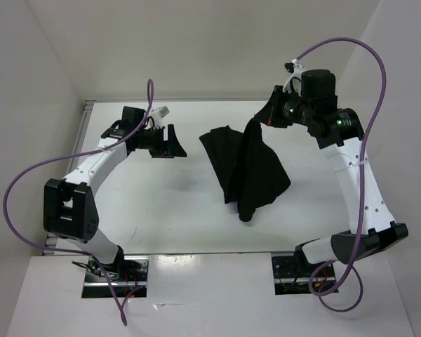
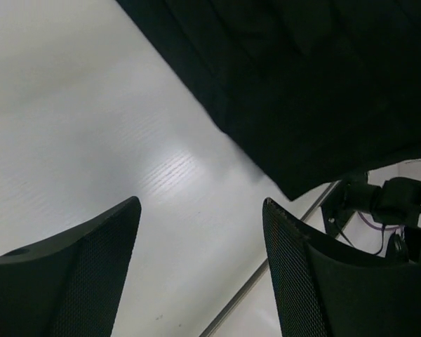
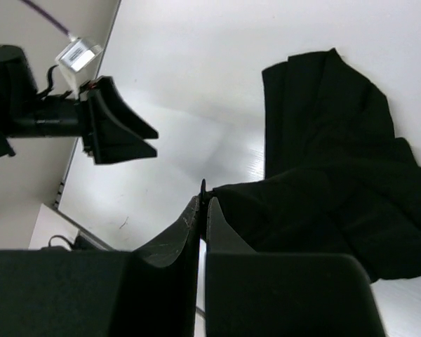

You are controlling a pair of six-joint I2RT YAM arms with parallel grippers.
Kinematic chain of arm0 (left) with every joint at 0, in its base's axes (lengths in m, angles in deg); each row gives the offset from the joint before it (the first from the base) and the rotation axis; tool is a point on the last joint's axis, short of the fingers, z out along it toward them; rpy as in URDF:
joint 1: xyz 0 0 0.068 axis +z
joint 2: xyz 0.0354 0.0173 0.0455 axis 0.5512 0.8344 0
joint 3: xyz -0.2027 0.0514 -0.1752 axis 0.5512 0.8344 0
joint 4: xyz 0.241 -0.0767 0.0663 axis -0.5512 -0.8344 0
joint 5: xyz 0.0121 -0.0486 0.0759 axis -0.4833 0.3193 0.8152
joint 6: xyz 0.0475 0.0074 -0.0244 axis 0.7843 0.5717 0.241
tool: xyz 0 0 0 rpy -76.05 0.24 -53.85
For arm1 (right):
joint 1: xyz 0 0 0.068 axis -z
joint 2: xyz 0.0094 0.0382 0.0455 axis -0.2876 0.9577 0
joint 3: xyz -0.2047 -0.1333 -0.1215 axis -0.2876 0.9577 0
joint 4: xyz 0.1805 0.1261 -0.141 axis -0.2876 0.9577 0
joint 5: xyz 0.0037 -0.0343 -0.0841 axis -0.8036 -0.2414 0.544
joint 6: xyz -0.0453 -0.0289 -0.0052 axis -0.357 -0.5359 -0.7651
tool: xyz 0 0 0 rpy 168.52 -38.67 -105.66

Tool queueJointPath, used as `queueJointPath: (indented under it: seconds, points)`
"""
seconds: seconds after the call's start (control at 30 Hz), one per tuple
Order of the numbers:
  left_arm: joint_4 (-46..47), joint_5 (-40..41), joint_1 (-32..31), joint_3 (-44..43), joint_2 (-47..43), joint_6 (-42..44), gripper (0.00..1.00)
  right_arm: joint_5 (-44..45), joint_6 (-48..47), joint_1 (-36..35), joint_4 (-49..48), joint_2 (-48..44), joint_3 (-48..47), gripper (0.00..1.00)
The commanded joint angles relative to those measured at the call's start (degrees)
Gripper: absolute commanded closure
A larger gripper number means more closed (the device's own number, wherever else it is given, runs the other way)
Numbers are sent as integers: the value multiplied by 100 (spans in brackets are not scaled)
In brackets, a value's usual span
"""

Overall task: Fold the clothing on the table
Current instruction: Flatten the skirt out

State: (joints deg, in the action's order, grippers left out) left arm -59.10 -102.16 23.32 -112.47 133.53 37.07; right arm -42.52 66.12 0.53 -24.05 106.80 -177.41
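Note:
The clothing (image 1: 247, 168) is a black skirt, bunched and partly doubled over in the middle of the white table (image 1: 161, 203). My right gripper (image 1: 258, 121) is shut on the skirt's far right edge and holds that edge up off the table; in the right wrist view the fabric (image 3: 337, 161) hangs from the pinched jaws of this gripper (image 3: 204, 199). My left gripper (image 1: 174, 150) hovers open to the left of the skirt, apart from it. Its wrist view shows bare table (image 2: 91, 105) between the fingers (image 2: 295, 274), with the skirt (image 2: 316, 84) beyond them.
White walls stand on the left (image 1: 28, 105), back and right. A metal strip (image 1: 88, 105) runs along the table's far left edge. Both arm bases (image 1: 116, 274) sit at the near edge, with purple cables (image 1: 372, 56) looping above the arms.

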Motion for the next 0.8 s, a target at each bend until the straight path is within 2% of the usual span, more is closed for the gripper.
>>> queueJointPath:
  seconds: [0.0, 0.03, 0.27, 0.3, 0.33, 0.37, 0.4, 0.43, 0.47, 0.63, 0.77]
  points:
    - [84, -526, -77, 151, -290, 206, 23, 341, 4, 28, -431, 49, 82, 100]
    - [84, -526, -77, 274, -291, 206, 23, 917, 5, 28, -431, 102, 170, 100]
    - [84, -473, -77, 407, -343, 153, 23, 3294, 611, 274, -239, 937, 496, 100]
    - [32, -412, -77, 407, -344, 205, 23, 3522, 698, 326, -168, 998, 635, 95]
    - [32, -359, -77, 407, -344, 206, 23, 3855, 821, 327, -115, 1060, 733, 81]
    - [32, -359, -77, 407, -396, 206, 23, 4024, 883, 405, -115, 1060, 838, 62]
    - [-29, -359, -77, 407, -396, 206, 23, 4182, 936, 406, -28, 1060, 943, 53]
    - [-30, -359, -77, 468, -396, 206, 23, 4297, 937, 406, -27, 895, 1136, 50]
    - [-30, -359, -77, 468, -396, 258, 23, 4507, 1006, 406, 25, 798, 1207, 42]
    - [206, -692, -445, 696, -309, 145, 23, 4658, 1007, 406, 79, 77, 1340, 40]
    - [313, -824, -927, 829, 147, 4, 36, 4413, 1007, 406, 79, -345, 1340, 40]
